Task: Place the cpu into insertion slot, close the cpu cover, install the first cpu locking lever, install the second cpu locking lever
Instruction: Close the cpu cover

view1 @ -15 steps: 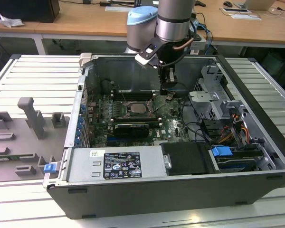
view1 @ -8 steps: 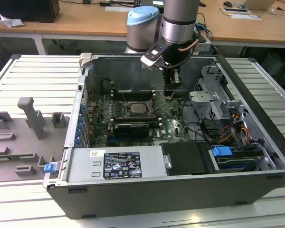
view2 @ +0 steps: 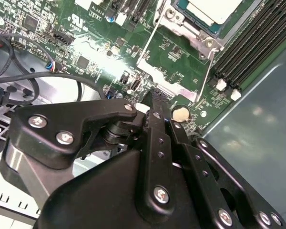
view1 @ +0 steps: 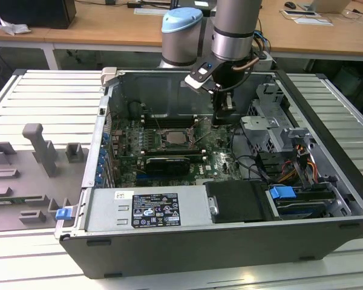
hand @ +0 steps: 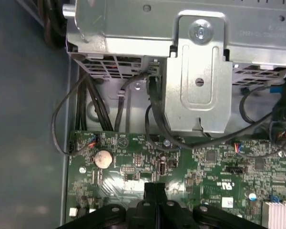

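Observation:
The cpu lies with its pale metal face up inside the insertion slot. The grey cpu cover stands open on my gripper's side of it. Two thin metal locking levers run along the socket's sides; I cannot tell if they are latched. My gripper hangs low over the green motherboard, on the exterior view's right of the socket and apart from it. Its black fingers are pressed together with nothing between them.
A silver drive cage with black cables stands close beyond the gripper. Long black memory slots flank the socket, and a long black card lies in front of it. The case walls and power supply enclose the board.

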Robot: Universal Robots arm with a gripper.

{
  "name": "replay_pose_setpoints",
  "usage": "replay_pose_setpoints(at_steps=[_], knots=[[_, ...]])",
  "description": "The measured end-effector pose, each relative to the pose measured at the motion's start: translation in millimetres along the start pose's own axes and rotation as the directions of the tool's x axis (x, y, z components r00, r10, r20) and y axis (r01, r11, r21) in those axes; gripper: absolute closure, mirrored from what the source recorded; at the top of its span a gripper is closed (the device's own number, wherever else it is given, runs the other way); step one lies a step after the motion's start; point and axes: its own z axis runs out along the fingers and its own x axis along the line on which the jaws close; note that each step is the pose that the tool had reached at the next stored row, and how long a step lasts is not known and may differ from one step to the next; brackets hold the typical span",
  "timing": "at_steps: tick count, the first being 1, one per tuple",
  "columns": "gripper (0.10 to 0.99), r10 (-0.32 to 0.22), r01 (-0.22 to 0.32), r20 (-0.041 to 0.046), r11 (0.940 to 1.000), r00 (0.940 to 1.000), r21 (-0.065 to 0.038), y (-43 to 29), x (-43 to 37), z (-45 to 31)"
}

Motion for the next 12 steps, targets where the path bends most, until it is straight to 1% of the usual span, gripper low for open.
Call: replay_pose_setpoints(at_steps=[1, 2, 4, 7, 8, 11, 12], knots=[[0.980, 0.000, 0.000, -0.0001, 1.0000, 1.0000, 0.002, 0.0, 0.0, 0.6], [0.980, 0.000, 0.000, -0.0001, 1.0000, 1.0000, 0.008, 0.0, 0.0, 0.8], [0.980, -0.001, 0.001, -0.0011, 0.9997, 1.0000, 0.026, -0.4, 0.1, 0.8], [0.980, -0.001, 0.001, -0.0018, 0.9996, 1.0000, 0.027, -4.8, 0.3, 0.8], [0.980, -0.001, 0.001, -0.0017, 0.9996, 1.0000, 0.027, -7.6, 0.3, 0.6], [0.980, -0.001, 0.001, -0.0017, 0.9996, 1.0000, 0.027, -12.6, 0.5, 0.4], [0.980, -0.001, 0.001, -0.0018, 0.9996, 1.0000, 0.027, -15.5, 0.6, 0.4]])
